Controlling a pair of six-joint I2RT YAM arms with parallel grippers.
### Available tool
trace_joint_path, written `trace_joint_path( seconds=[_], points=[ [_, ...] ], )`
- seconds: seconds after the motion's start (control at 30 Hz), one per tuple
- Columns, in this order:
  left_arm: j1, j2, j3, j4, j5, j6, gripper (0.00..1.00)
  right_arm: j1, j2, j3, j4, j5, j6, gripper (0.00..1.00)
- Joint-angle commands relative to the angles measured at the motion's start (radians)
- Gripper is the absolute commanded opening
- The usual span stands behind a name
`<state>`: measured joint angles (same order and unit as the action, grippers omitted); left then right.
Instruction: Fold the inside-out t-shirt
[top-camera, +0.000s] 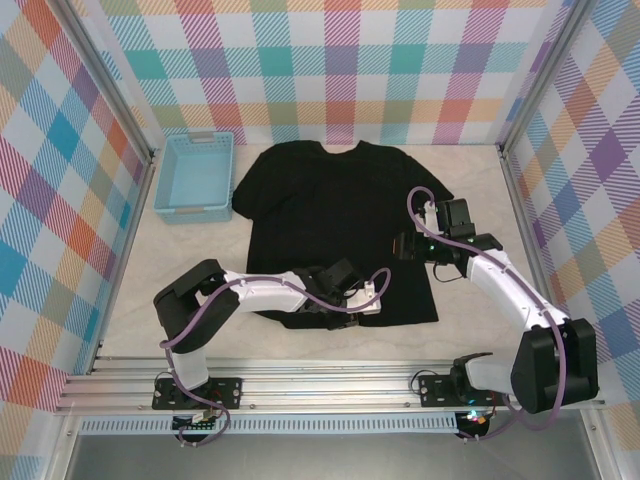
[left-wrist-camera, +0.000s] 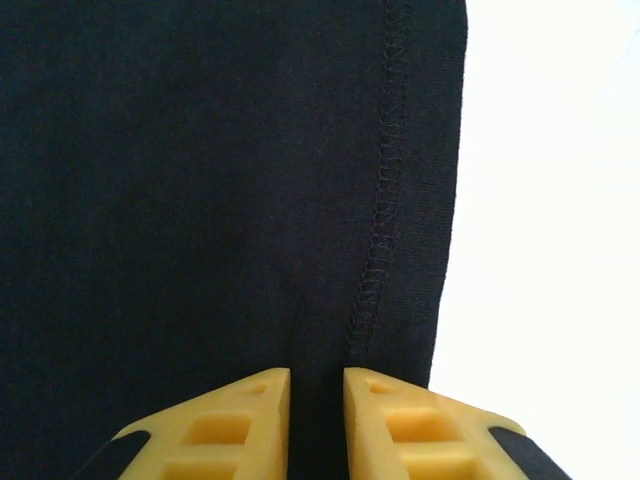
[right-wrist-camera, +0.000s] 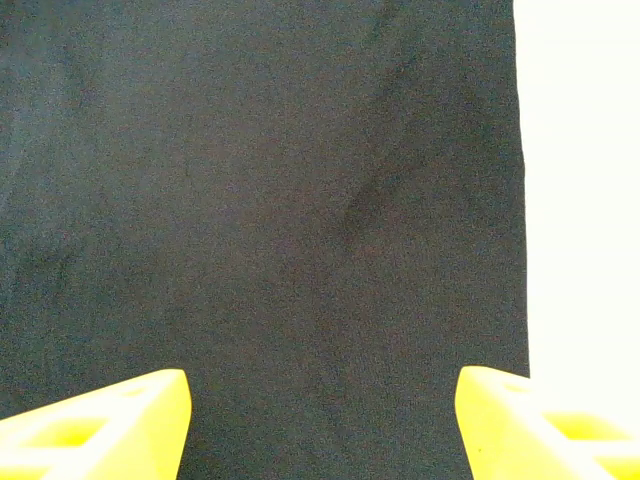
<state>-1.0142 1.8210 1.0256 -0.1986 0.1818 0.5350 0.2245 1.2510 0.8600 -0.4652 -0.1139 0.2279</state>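
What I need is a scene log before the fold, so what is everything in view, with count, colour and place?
t-shirt: one, black, spread flat mid-table, collar toward the far wall.
basket: one, light blue, far left of the table, just left of the t-shirt's sleeve.
table: one, pale beige, under everything.
walls: multicoloured plaid panels, on the left, far and right sides.
left arm: one, white and black, reaching to the t-shirt's near hem.
right arm: one, white and black, reaching to the t-shirt's right side.
left gripper: one, yellow fingers, nearly closed on cloth by the stitched hem.
right gripper: one, yellow fingers, wide open over the t-shirt's edge.
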Motion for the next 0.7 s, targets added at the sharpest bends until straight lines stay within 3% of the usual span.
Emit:
trace_joint_path(
  seconds=[0.0, 0.17, 0.33, 0.67],
  points=[
    [-0.008, 0.015, 0.001, 0.002, 0.001, 0.033, 0.15, -0.007, -0.005, 0.005, 0.0, -0.015, 0.011, 0.71],
    [0.037, -0.016, 0.039, -0.001, 0.056, -0.074, 0.01, -0.008, -0.028, 0.012, -0.029, -0.029, 0.026, 0.7],
    [0.153, -0.129, 0.031, 0.054, 0.301, -0.26, 0.02, -0.008, -0.106, -0.027, -0.067, -0.086, 0.05, 0.7],
    [0.27, -0.068, 0.045, 0.069, 0.447, -0.372, 0.03, 0.042, -0.107, -0.118, -0.098, -0.197, 0.079, 0.7]
  ],
)
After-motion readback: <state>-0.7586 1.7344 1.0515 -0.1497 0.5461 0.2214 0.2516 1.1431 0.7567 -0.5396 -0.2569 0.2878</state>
